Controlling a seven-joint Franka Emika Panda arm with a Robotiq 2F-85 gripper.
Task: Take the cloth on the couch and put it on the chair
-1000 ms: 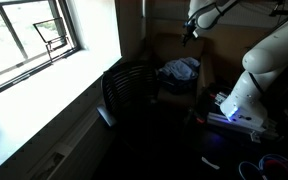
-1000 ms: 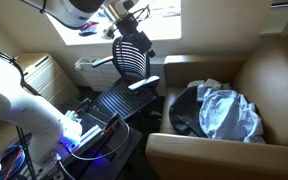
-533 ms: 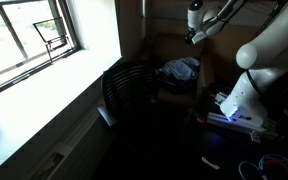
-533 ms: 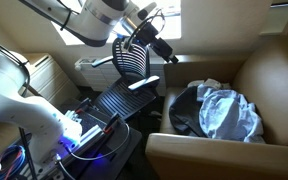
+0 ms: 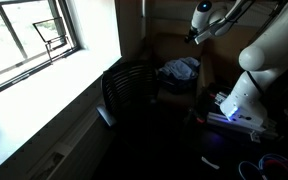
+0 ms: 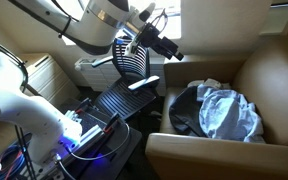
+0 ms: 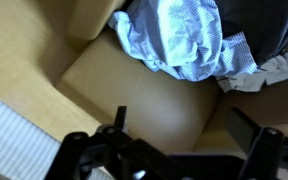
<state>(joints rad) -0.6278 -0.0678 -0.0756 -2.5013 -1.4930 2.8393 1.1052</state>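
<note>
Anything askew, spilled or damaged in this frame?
Nothing damaged or spilled. The light blue cloth lies crumpled in a heap on the couch seat, partly over a dark item; that is only untidy.

The white robot arm of thick rounded segments (image 6: 92, 14) has a smooth, glossy shell. Its black angular gripper (image 7: 181, 118) carries two dark blocky fingers (image 7: 119, 122). The bulky white base (image 5: 238, 100) shows a blue glow.

Cloth (image 6: 229, 110) lies on couch (image 6: 274, 70) seat. In an exterior view, chair (image 6: 124, 95) stands just left of couch. Gripper (image 6: 172, 50) hangs above, between them. Window (image 5: 29, 35) is left of chair.
</note>
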